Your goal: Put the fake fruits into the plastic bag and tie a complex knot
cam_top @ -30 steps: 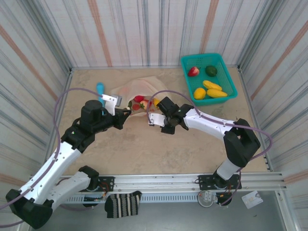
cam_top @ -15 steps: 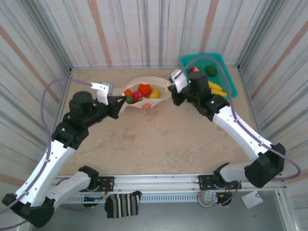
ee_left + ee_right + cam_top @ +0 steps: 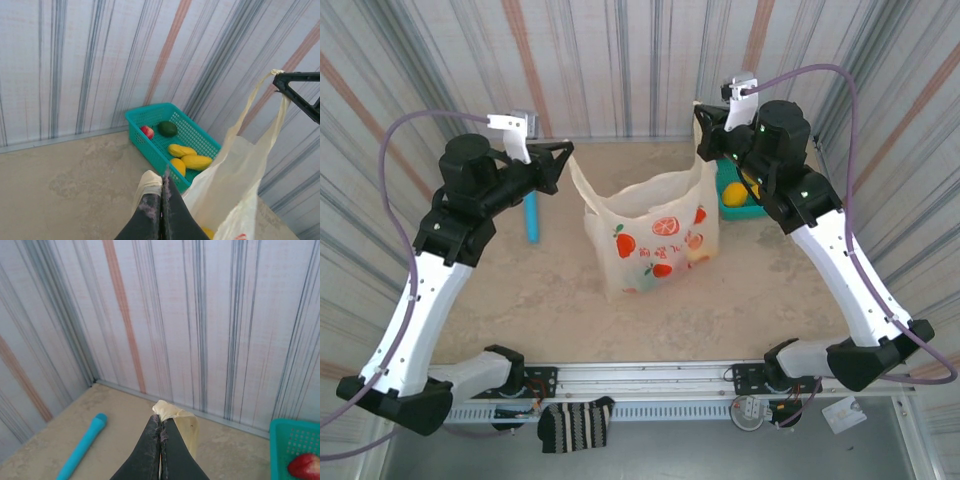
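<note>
Handles: two, one pinched in each claw, raised and drawn apart so the plastic bag point(image 3: 655, 235) hangs between the arms.
Left gripper point(image 3: 563, 152): closed tight on the left handle point(image 3: 575, 180); its wrist view shows cream film bunched at the fingertips.
Right gripper point(image 3: 701, 128): closed tight on the right handle point(image 3: 703, 170), film likewise bunched at the tips.
Bag position: mid-table, mouth stretched wide, bottom low; whether it rests on the table point(image 3: 550, 290) I cannot tell.
Fake fruits point(image 3: 196, 161): five counted in the teal basket point(image 3: 150, 109), namely one red, one green and three yellow. Any inside the bag are masked by the printed film, so their number is unknown.
Blue tool point(image 3: 530, 215): one, lying on the table left of the bag.
Risk, slip or tear: thin film could slide from the shut fingers, or rip if the arms spread farther, dropping the bag and spilling it.
Risk, early knot: tying now would probably leave the five basket fruits outside.
</note>
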